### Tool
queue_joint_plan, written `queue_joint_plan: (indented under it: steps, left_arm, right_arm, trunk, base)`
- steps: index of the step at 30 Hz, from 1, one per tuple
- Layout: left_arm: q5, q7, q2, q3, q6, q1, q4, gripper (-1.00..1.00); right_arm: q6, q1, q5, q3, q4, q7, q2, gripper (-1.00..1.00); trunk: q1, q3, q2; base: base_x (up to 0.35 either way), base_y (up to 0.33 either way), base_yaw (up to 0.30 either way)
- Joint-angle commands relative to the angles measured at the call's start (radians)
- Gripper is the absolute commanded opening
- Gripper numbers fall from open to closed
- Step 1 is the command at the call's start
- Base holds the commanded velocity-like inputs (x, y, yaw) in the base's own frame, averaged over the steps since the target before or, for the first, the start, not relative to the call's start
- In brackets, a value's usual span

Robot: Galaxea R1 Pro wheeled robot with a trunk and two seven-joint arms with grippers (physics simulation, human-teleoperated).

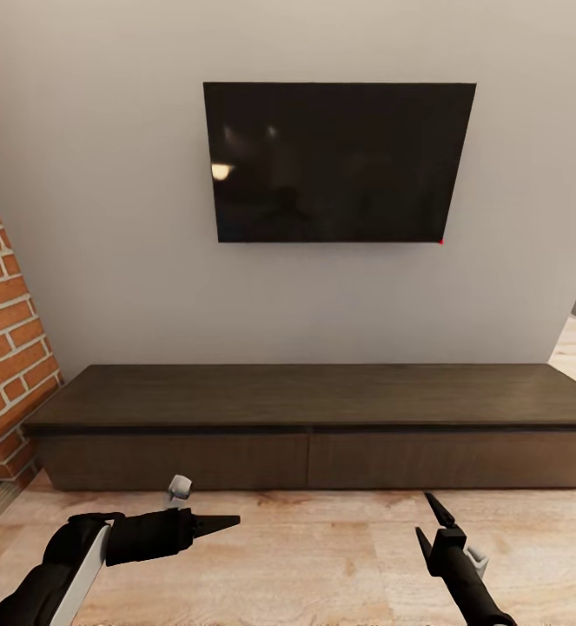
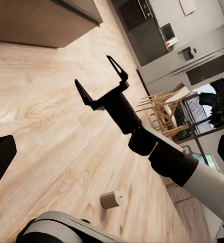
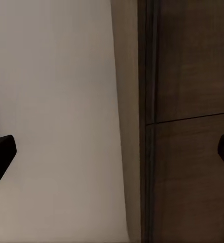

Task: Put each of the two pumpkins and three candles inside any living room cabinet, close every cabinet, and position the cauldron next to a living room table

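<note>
The long, low dark-brown cabinet (image 1: 305, 461) stands against the wall ahead with both drawer fronts shut; it also shows as the cabinet (image 2: 36, 20) and the cabinet (image 3: 193, 101). My left gripper (image 1: 222, 522) hovers low over the floor in front of its left half, fingers (image 2: 0, 159) spread wide, open and empty. My right gripper (image 1: 428, 522) points toward the right drawer front, open and empty; the left wrist view shows this right gripper (image 2: 102, 76) too. One beige candle (image 2: 111, 200) stands upright on the floor by my base. Pumpkins, cauldron and table are out of view.
A black TV (image 1: 335, 161) hangs on the grey wall above the cabinet. A brick pillar (image 1: 5, 348) stands at its left end. Pale wood floor (image 1: 322, 556) lies between me and the cabinet. To my right are grey kitchen units (image 2: 188, 55) and wooden chairs (image 2: 162, 109).
</note>
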Motion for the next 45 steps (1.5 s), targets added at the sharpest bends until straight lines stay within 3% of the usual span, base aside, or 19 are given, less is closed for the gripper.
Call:
queue_joint_plan:
  steps: [1,16,33,45]
  left_arm:
    - [0.002,-0.001,0.000,0.000,0.006,-0.001,0.000,1.00]
    - [0.006,-0.002,0.001,0.000,0.006,-0.001,-0.007,1.00]
    - [0.007,-0.002,0.001,-0.001,0.006,-0.001,-0.006,1.00]
    - [0.008,-0.003,0.001,-0.004,0.006,-0.001,-0.007,1.00]
  right_arm:
    - [0.009,-0.001,-0.012,-0.004,0.000,0.005,0.000,1.00]
    - [-0.005,-0.001,-0.010,-0.007,0.003,0.012,-0.002,1.00]
    - [-0.009,-0.001,-0.006,-0.007,0.023,0.010,-0.003,1.00]
    - [-0.067,-0.001,-0.008,-0.007,0.035,0.009,-0.003,1.00]
  trunk:
    - [0.004,-0.004,-0.008]
    - [0.004,-0.004,-0.008]
    - [0.004,-0.004,-0.008]
    - [0.004,-0.004,-0.008]
  base:
    - [0.000,0.000,0.000]
    - [0.022,0.000,0.000]
    - [0.323,0.000,0.000]
    - [0.202,0.000,0.000]
